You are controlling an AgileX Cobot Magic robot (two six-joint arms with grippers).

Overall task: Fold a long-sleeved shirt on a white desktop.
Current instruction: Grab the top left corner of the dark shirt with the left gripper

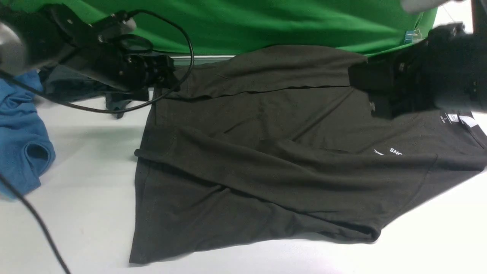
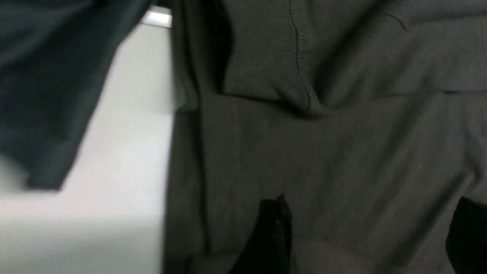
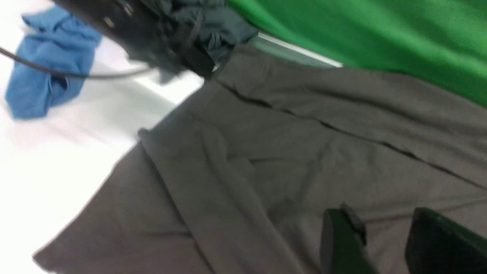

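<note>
Lying across the white desktop (image 1: 91,228), the long-sleeved shirt (image 1: 312,114) has both sleeves folded inward, its hem towards the left. Bare desktop borders its near edge; the blue shirt (image 1: 23,133) lies apart, and green cloth (image 1: 266,26) hangs behind. The left gripper (image 2: 367,224), fingers wide, reaches over the hem's far corner; the right gripper (image 3: 380,236) hovers above, fingers parted, empty.

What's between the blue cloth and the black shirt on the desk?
Between the blue cloth and the black shirt, the front view shows bare white desktop nearer us; farther back, a dark greyish garment lies there.
</note>
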